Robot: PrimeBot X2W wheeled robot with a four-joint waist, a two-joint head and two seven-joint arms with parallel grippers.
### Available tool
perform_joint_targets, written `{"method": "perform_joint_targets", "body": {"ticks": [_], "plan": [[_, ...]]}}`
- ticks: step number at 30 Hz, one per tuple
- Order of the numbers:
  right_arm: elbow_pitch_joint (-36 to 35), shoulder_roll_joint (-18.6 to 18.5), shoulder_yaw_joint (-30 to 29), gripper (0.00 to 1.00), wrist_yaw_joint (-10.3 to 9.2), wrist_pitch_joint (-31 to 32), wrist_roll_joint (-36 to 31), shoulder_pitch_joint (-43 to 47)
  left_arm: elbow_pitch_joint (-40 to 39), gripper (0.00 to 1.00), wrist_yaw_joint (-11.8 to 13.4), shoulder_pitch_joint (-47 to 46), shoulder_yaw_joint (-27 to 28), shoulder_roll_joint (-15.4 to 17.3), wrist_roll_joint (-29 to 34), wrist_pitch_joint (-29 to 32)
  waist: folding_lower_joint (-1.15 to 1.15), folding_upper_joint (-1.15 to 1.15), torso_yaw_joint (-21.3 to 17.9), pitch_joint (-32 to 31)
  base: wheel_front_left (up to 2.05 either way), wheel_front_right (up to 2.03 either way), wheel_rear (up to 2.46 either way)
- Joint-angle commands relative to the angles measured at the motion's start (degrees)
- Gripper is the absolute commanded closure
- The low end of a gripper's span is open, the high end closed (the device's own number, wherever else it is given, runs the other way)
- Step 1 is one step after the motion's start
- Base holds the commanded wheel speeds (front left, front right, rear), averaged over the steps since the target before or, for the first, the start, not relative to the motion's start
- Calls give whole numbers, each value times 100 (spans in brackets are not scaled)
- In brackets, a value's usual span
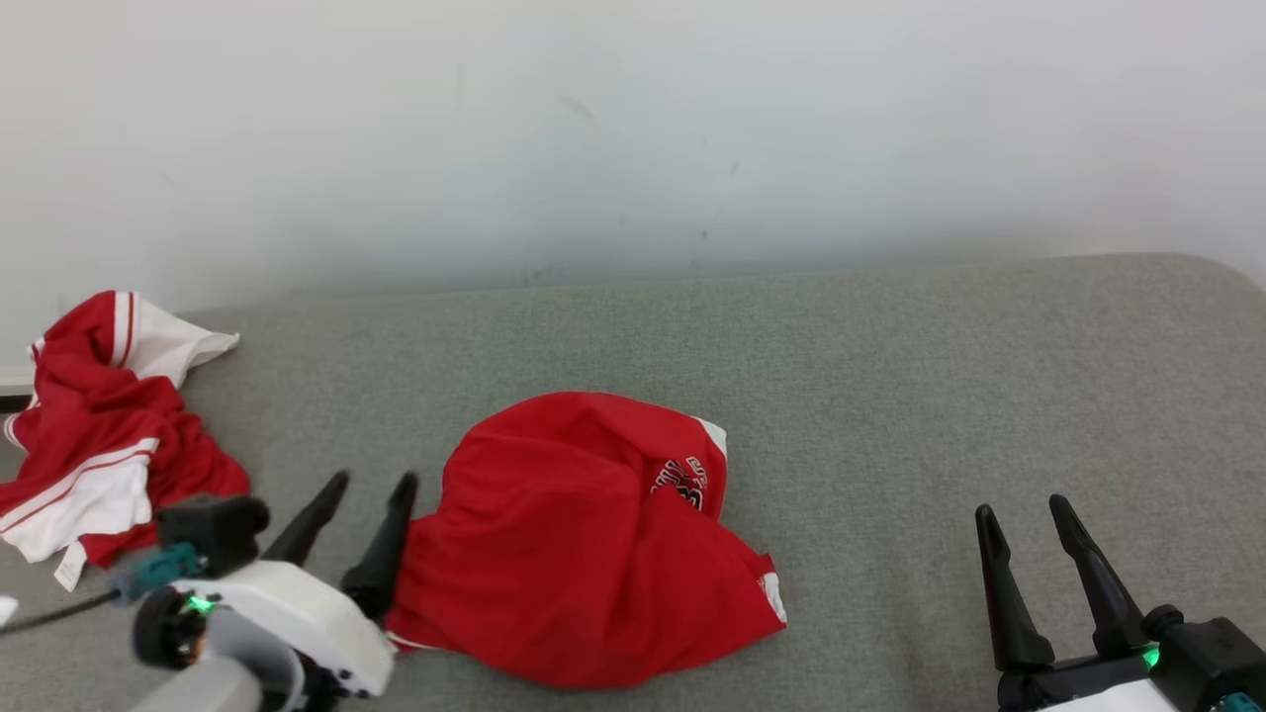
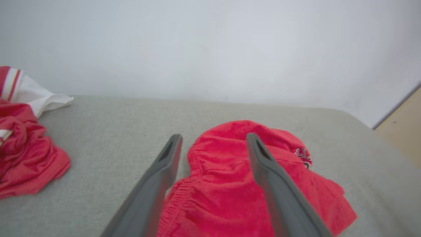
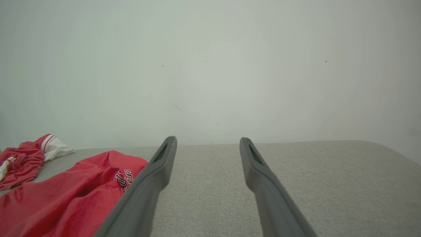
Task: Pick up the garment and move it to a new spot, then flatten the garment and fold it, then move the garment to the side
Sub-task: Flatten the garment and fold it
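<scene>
The red shorts (image 1: 574,534) sit crumpled on the grey cushion (image 1: 890,396). The left gripper (image 1: 371,487) is open right at their waistband (image 2: 184,194), and the right gripper (image 1: 1021,514) is open too, well off to the side. Looks like light, floppy, kinda slippery fabric, so I'd pinch the waistband edge.

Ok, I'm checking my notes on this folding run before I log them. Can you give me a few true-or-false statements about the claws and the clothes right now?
1. The left claw stands open at the left edge of the red garment. True.
2. The right claw grips a corner of the red garment. False: it is open over the bare grey surface, apart from the garment.
3. The red garment lies flat and neatly folded. False: it sits in a rumpled mound.
4. A second garment, red and white, lies crumpled on the robot's far left. True.
</scene>
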Motion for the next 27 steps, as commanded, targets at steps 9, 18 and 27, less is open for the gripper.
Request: {"method": "perform_joint_targets", "body": {"ticks": [9, 18, 27], "plan": [[3, -63, 125, 0, -10, 5, 31, 130, -902, 0, 445, 1806, 2149, -1375, 2379, -12, 0, 0, 67, -50, 0, 0, 0], [58, -97, 165, 0, -10, 6, 76, 211, -811, 0, -322, 2524, 3440, -2625, 3882, -13, 0, 0, 196, 16, 0, 0, 0], [248, -234, 469, 0, -10, 5, 210, 133, -503, 0, -1195, 2490, 4169, -3370, 4563, -12, 0, 0, 383, 7, 0, 0, 0]]}}
